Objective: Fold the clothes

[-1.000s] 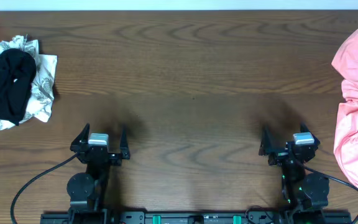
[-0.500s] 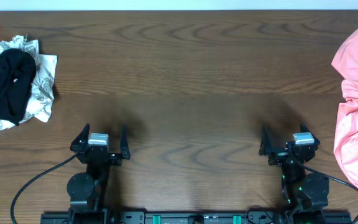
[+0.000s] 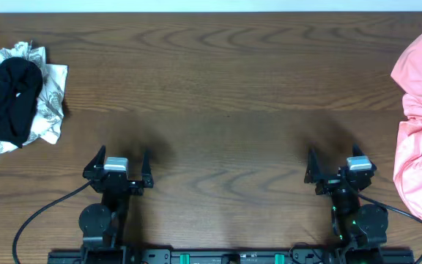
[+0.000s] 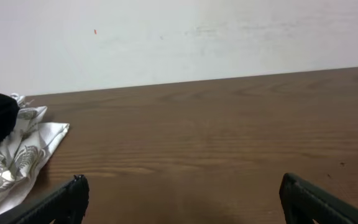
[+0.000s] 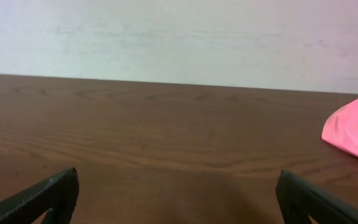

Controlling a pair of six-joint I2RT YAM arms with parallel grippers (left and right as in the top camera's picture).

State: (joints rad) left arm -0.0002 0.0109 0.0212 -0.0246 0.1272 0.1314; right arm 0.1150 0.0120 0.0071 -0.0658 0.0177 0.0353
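Observation:
The clothes (image 3: 420, 117) lie as a crumpled salmon-pink heap at the table's right edge, running off the overhead view. In the right wrist view a corner of the pink clothes (image 5: 352, 129) shows at far right. My right gripper (image 3: 333, 157) sits near the table's front edge, left of the heap and apart from it, open with nothing between its fingers (image 5: 179, 182). My left gripper (image 3: 123, 155) rests at front left, far from the pink heap, also open and empty (image 4: 182, 188).
A black garment (image 3: 7, 99) lies bunched on a white leaf-patterned cloth (image 3: 51, 103) at the table's left edge; the patterned cloth (image 4: 17, 155) also shows in the left wrist view. A pale wall stands behind the table's far edge (image 5: 179, 79).

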